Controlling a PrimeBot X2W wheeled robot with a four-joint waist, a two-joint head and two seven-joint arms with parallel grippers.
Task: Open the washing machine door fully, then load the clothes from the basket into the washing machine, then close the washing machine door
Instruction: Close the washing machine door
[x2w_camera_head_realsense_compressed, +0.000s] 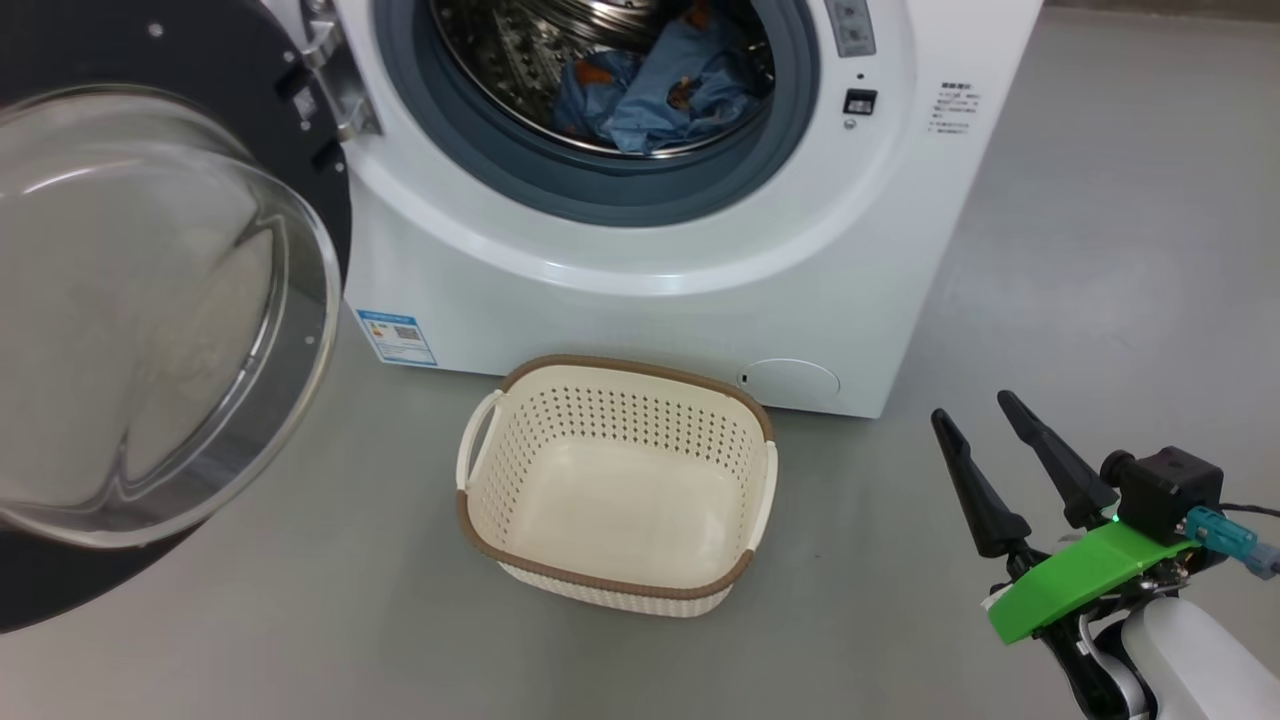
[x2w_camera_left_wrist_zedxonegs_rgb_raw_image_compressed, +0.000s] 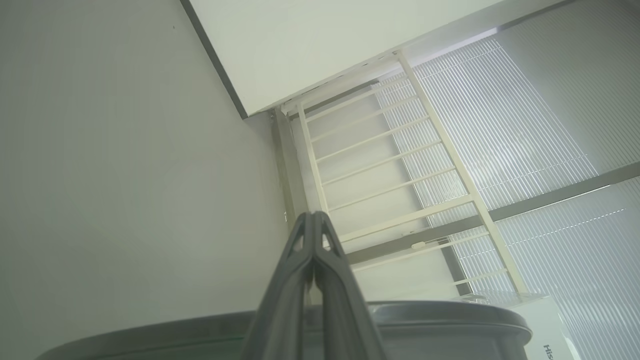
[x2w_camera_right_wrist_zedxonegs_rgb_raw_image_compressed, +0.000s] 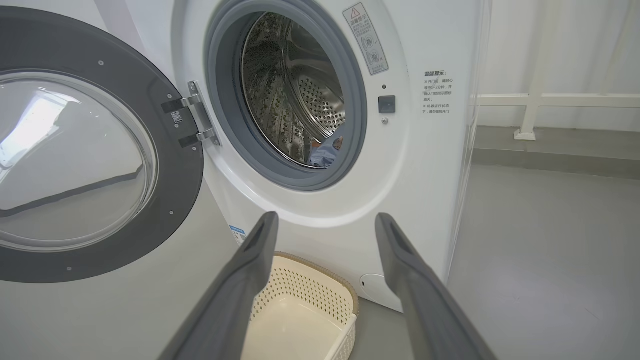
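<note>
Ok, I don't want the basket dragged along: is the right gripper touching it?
Apart. In the head view a stretch of bare floor lies between the open right gripper and the basket.

Even, diffuse indoor light spreads over the grey floor (x2w_camera_head_realsense_compressed: 1100, 250), leaving only a faint, soft shadow at the base of the basket (x2w_camera_head_realsense_compressed: 620, 420). Pale reflections streak the glass bowl of the washing machine door (x2w_camera_head_realsense_compressed: 150, 300), and a broad sheen curves along the white front of the washing machine (x2w_camera_head_realsense_compressed: 620, 320), whose drum sits darker. The head view is crisp. The left wrist view is hazy and washed out, with daylight glowing through the blinds (x2w_camera_left_wrist_zedxonegs_rgb_raw_image_compressed: 525, 150). In the right wrist view the machine's side edge bows slightly.
</note>
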